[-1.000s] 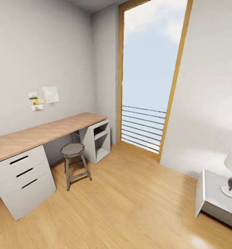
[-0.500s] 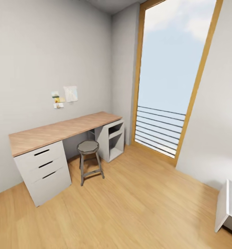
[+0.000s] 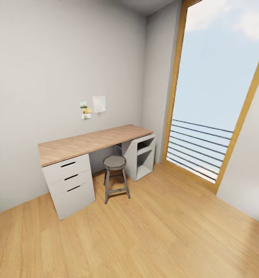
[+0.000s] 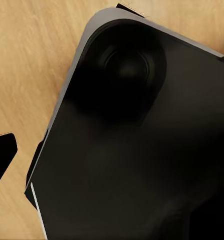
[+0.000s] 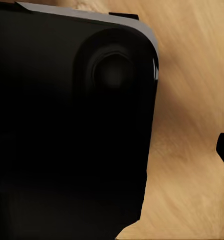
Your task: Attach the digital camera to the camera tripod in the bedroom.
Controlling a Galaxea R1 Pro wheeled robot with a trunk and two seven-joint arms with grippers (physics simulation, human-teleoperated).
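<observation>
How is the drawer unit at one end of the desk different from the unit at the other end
The drawer unit has three closed drawer fronts with dark slot handles; the open shelf unit shows bare cubbies. The drawer unit stands nearer the camera, the shelf unit by the window. Both are white and support the wooden desktop.

We see a big black panel [image 4: 142, 150] with rounded corners and a thin pale edge, tilted across most of our left wrist view. A round recess [image 4: 127, 65] sits near one corner. Beneath it lies light wood floor [image 4: 26, 65]. A small black piece [image 4: 0, 155] juts in nearby.
</observation>
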